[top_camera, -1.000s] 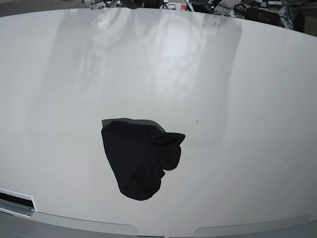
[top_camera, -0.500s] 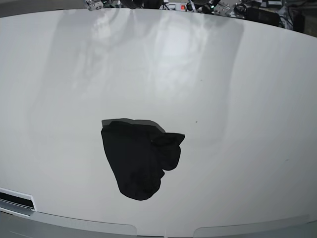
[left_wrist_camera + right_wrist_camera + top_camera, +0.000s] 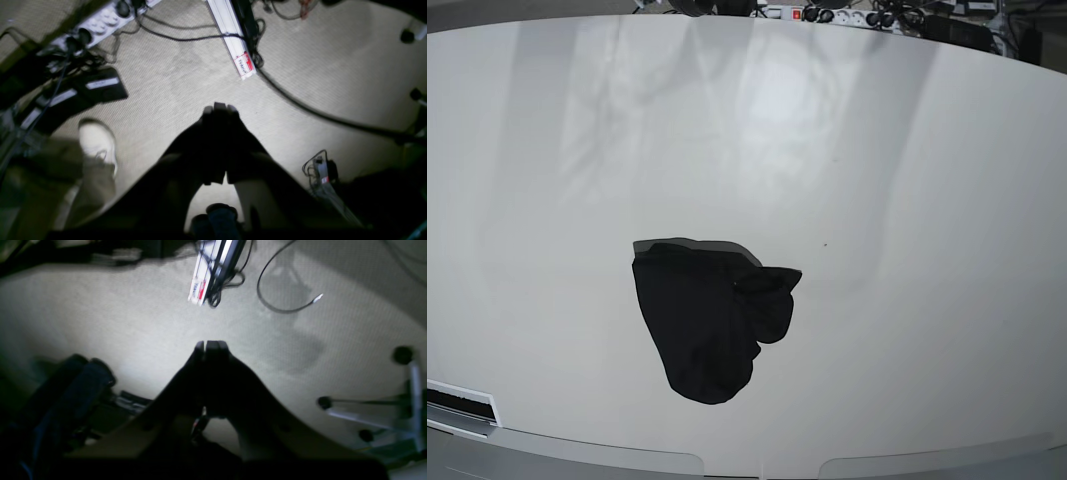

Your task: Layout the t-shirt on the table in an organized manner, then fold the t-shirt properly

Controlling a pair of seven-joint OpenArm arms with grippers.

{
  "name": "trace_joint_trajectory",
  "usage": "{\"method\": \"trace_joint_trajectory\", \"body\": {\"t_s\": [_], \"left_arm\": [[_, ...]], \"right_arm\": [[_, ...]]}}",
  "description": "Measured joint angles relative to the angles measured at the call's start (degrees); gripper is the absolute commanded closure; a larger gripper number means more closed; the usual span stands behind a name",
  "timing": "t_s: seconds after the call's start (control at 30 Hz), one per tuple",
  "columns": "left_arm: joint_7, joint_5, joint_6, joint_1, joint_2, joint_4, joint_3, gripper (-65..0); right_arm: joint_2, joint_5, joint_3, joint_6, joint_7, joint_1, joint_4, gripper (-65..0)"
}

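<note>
Black t-shirt lies bunched in a dark lump on the near-centre part of the white desk, a little left of middle in the base view. Nothing else rests on it. A greyer band, perhaps the inside of the fabric, shows along its far edge; a rounded flap, perhaps a sleeve, sticks out on its right. No neckline or hem can be picked out in the heap.

Handling, as a judgement: light, limp cloth with no stiffness; it likely sags from any pinch point and may slide easily on the glossy top. Probably best taken at an outer edge, such as the protruding flap or the far rim, rather than the thick middle, where several layers could come up together.

Neither arm shows in the base view. Left gripper: fingers pressed together, holding nothing, over carpeted floor with cables and a power strip; a pale shoe is nearby. Right gripper: fingers likewise closed and empty, over floor near a chair base.
</note>
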Motion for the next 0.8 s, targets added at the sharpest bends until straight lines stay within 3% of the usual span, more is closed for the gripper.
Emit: {"method": "trace_joint_trajectory", "body": {"t_s": [0.23,0.43,0.6,0.8], "left_arm": [[5.99,-0.85,1.33,8.15,-5.27,14.99,-0.02,0.0],[7.45,0.85,3.58,17.7,-12.24,30.8,-1.77,0.0],[12.04,0.7,2.95,26.58,-14.36,46.64,-9.49,0.0],[13.14,1.09,3.3,36.33,-15.61,63.39,-23.08,0.0]], "right_arm": [[3.93,5.66,0.0,3.23,-5.03,-10.4,16.33,0.0],[7.85,6.58,0.0,1.7,-7.58,-22.99,33.62,0.0],[11.52,6.4,0.07,1.29,-11.78,-33.46,50.8,0.0],[15.63,6.08,0.11,-5.38,-14.38,-45.13,70.82,0.0]]}}
